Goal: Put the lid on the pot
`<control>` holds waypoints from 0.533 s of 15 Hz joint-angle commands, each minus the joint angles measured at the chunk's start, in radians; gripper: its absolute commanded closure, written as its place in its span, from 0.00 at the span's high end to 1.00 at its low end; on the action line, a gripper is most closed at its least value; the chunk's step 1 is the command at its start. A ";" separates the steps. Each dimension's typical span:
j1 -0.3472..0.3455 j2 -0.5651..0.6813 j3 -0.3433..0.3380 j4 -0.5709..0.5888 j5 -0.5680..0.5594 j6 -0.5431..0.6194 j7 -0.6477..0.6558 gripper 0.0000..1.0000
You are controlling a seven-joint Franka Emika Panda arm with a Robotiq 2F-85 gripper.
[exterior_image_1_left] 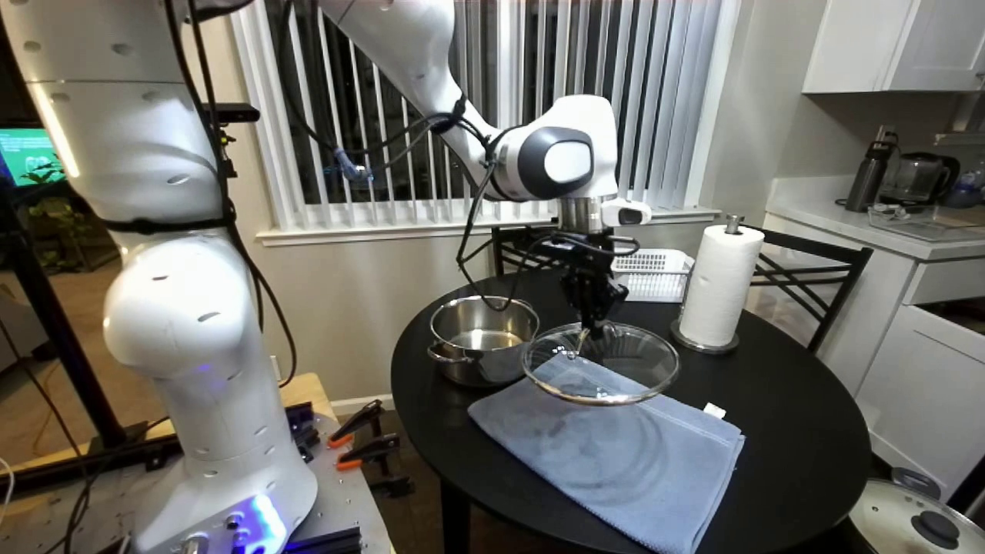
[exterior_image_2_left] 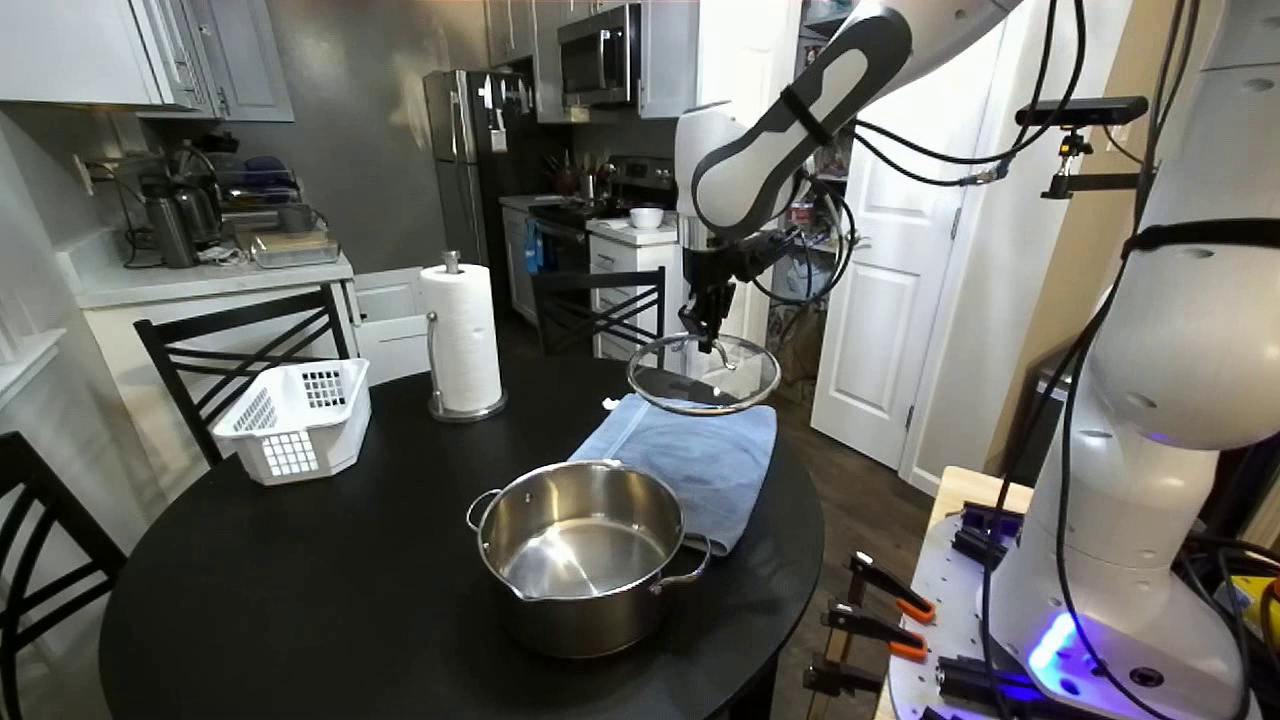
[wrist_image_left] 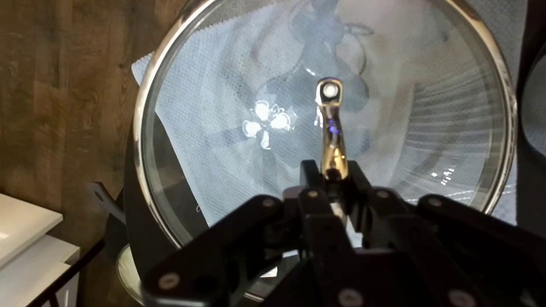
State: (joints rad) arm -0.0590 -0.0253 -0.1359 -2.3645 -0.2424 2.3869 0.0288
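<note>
In an exterior view, the steel pot (exterior_image_1_left: 504, 363) stands furthest left on the round black worktop (exterior_image_1_left: 800, 431), upright and uncovered, its bare floor catching a bright reflection. Just beside it lies a folded blue cloth (exterior_image_1_left: 616, 462). Above the cloth, apart from it and to the side of the pot, hangs the clear glass lid (exterior_image_1_left: 619, 371), the pincer (wrist_image_left: 333, 169) clamped on its arched metal handle (wrist_image_left: 331, 128). Farther back, a white lattice basket (exterior_image_1_left: 654, 286) shows its slotted inner wall; right of it stands an upright paper-towel roll (exterior_image_1_left: 721, 292). Further right, on the counter (exterior_image_1_left: 823, 211), sit a dark bottle (exterior_image_1_left: 869, 181), a glass jug (exterior_image_1_left: 916, 185) and a clear rectangular container (exterior_image_2_left: 298, 256).

In the wrist view the lid is cropped along its top, the pincer covers its lower part and the near end of the handle, and glare on the glass blurs the cloth beneath. At that view's right edge, a grey curved shape (wrist_image_left: 535, 111) is too cropped to name. The basket's floor is hard to make out. The jug is too dim, and the container too small, to tell what they hold. At the lower right of an exterior view, a pale round cover (exterior_image_1_left: 893, 515) with a dark knob (exterior_image_1_left: 935, 529) is cut off; I cannot tell what it rests on.
</note>
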 commanded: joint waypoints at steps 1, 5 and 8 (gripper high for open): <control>0.023 -0.106 0.067 0.029 -0.027 -0.133 -0.007 0.07; 0.072 -0.050 0.144 0.189 -0.026 -0.262 -0.040 0.07; 0.095 0.031 0.169 0.315 -0.024 -0.297 -0.079 0.07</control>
State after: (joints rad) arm 0.0286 -0.0771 0.0172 -2.1893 -0.2474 2.1429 0.0127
